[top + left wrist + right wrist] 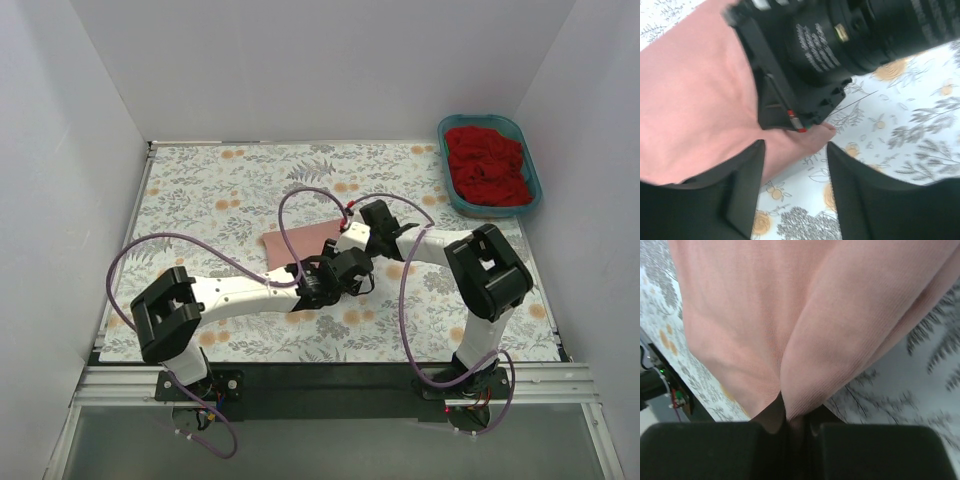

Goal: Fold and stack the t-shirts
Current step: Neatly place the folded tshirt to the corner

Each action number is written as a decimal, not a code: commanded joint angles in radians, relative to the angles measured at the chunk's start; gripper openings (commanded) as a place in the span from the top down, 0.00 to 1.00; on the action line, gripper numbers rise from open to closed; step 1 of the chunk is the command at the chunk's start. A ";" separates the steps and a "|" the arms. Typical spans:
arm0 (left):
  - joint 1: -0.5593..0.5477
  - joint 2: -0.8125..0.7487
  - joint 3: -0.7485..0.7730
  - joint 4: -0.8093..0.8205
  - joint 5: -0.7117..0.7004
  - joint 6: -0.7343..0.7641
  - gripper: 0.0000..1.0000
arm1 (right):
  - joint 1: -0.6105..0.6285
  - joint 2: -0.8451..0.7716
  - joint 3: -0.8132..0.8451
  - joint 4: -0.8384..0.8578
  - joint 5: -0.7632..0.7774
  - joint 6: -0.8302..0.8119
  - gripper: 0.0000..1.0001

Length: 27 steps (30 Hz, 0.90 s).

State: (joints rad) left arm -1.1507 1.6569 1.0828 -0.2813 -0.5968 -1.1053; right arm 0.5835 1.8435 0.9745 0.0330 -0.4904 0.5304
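The right gripper (790, 421) is clenched on a pinched fold of the pink shirt (765, 315), which spreads ahead of it. The left gripper (797, 172) is released, with the shirt's corner between its spread fingers. For a clean fold, I judge the left should close on that corner, then both carry the edge over, taut. Count: two shirts, the red shirt (487, 165) well apart from both grippers in one tub (490, 211); one floral cloth (220, 190); two grippers.

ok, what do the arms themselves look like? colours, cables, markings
Both alike: left arm and right arm have white links between chunky black joint housings. A purple cable loops loosely along each. Fingers are matte black, blocky. One black housing carries small white lettering, too blurred to read.
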 commanded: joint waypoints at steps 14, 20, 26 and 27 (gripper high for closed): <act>0.581 -0.295 0.017 -0.180 0.183 -0.025 0.23 | -0.106 -0.291 -0.020 -0.723 0.703 -0.382 0.99; 0.706 -0.374 -0.098 -0.099 0.187 -0.016 0.23 | -0.206 -0.296 0.021 -0.846 0.884 -0.405 0.99; 0.743 -0.430 -0.132 -0.068 0.109 -0.011 0.24 | -0.301 -0.271 0.004 -0.840 1.055 -0.415 0.99; 0.744 -0.436 -0.135 -0.067 0.106 -0.011 0.24 | -0.326 -0.274 -0.002 -0.829 1.097 -0.415 0.99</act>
State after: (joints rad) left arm -0.4122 1.2827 0.9558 -0.3874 -0.4503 -1.1328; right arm 0.3065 1.5650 0.9665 -0.7753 0.4191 0.1310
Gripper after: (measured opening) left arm 0.761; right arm 0.114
